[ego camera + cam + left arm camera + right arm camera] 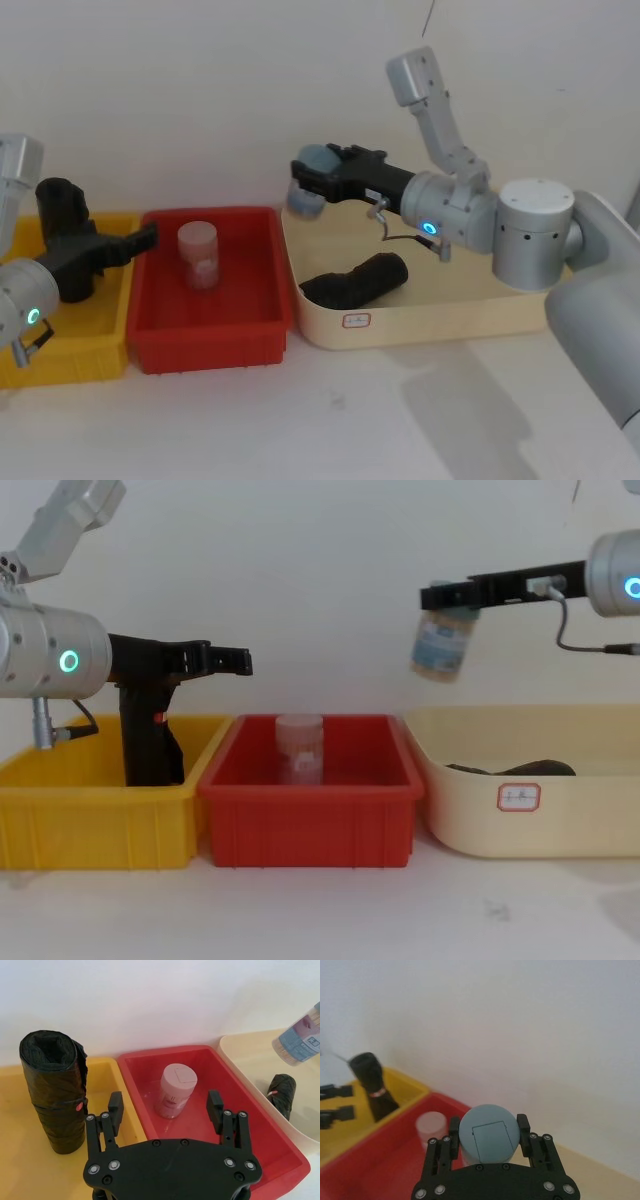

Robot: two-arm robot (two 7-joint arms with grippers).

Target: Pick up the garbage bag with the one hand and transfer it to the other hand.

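Two grippers: listed.
Left gripper (165, 1110): spread, empty; upright black roll (54, 1091) beside it.
Right gripper (488, 1135): clamped on blue-capped jar (489, 1132).

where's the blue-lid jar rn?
The jar is held in the air by the right gripper, over the left rim of the beige bin, next to the red bin.

Silver cylindrical wrists, glowing ring lights, black screw-studded left gripper (165, 1110), right gripper (489, 1132)
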